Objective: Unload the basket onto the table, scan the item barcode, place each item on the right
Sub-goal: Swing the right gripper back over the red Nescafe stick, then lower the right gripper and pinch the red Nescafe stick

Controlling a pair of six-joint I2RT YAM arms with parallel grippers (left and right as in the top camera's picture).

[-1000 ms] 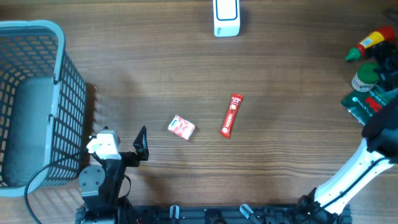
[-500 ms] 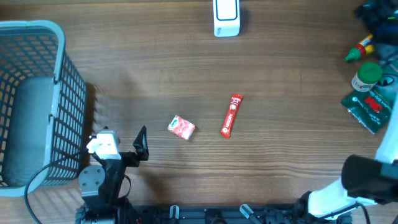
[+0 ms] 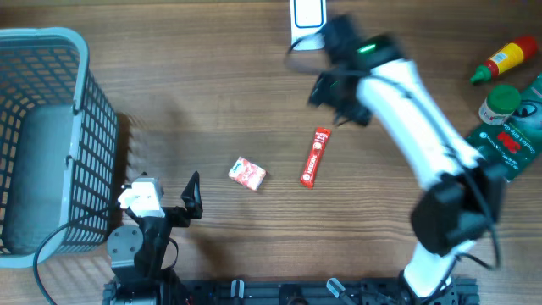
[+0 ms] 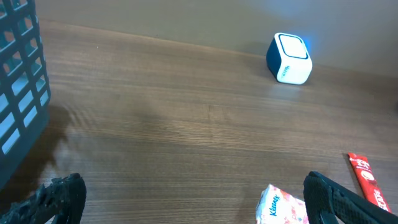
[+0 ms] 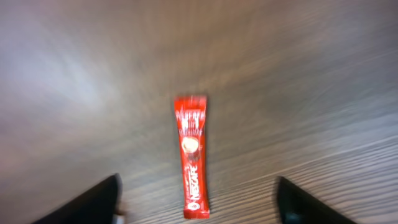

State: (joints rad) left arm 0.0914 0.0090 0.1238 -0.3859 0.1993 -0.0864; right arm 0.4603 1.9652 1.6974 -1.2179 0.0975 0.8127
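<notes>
A red Nescafe stick (image 3: 315,158) lies flat mid-table, with a Kleenex tissue pack (image 3: 247,174) to its left. The white and blue scanner (image 3: 307,17) stands at the far edge, partly covered by my right arm. My right gripper (image 3: 337,103) hovers just beyond the stick. In the right wrist view the stick (image 5: 191,155) lies lengthwise between the gripper's (image 5: 197,186) wide-apart jaws, untouched. My left gripper (image 3: 190,199) rests open at the near left. Its wrist view shows the tissue pack (image 4: 283,205) by its right finger, the stick (image 4: 367,183) and the scanner (image 4: 289,58).
A blue-grey plastic basket (image 3: 51,135) fills the left side. At the right edge stand a red and yellow sauce bottle (image 3: 506,59), a green-capped jar (image 3: 500,103) and a dark green packet (image 3: 508,140).
My right arm has swung from the right edge in over the middle of the table, ending above the red stick. The left arm and the items have not moved.
</notes>
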